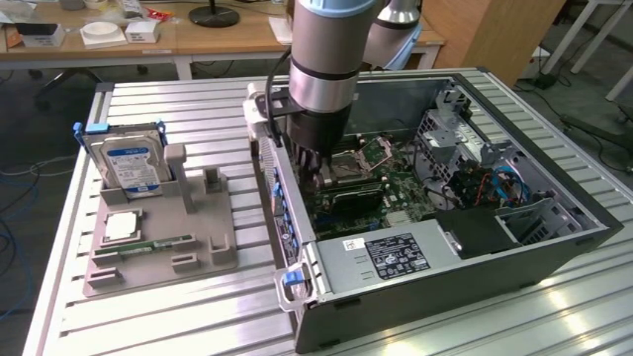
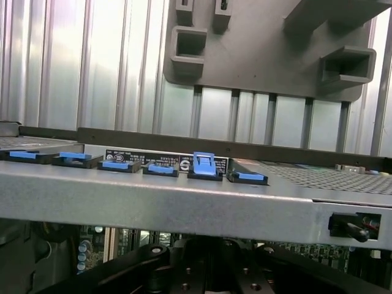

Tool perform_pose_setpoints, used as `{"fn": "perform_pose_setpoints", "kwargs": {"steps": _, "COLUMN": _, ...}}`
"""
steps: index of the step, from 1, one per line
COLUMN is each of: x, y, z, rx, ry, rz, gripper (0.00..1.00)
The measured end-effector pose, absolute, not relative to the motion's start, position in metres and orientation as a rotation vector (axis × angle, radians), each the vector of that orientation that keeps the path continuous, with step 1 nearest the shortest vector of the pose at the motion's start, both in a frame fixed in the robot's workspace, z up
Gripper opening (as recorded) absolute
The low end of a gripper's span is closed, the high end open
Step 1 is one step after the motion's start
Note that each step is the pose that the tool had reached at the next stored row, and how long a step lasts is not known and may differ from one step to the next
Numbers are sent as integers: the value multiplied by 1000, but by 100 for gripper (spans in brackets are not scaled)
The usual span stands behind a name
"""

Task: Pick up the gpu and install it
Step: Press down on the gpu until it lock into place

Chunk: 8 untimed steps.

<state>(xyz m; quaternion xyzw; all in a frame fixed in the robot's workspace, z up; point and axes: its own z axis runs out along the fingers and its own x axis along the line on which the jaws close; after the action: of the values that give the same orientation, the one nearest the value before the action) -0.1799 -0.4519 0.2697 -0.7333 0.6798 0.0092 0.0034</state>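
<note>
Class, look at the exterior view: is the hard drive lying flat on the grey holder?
No. The hard drive stands upright in a slot of the grey holder.

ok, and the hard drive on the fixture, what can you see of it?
The hard drive is a silver, metal-looking box with a blue and white label on the side facing the camera. Blue plastic pieces show at its upper corners. It stands upright on a short end in a slot of the gray parts fixture, at the exterior view's left on the slatted metal table. Only the fixture appears to touch it.

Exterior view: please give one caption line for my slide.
Robot arm's gripper lowered inside the open computer case; hard drive stands in the grey holder tray alongside.
</note>
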Motion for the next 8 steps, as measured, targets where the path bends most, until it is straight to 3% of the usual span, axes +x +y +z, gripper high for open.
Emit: {"fn": "perform_pose_setpoints", "kwargs": {"steps": 8, "x": -180, "y": -452, "z": 266, "rx": -2299, "ry": 2131, "rz": 29, "gripper": 10}}
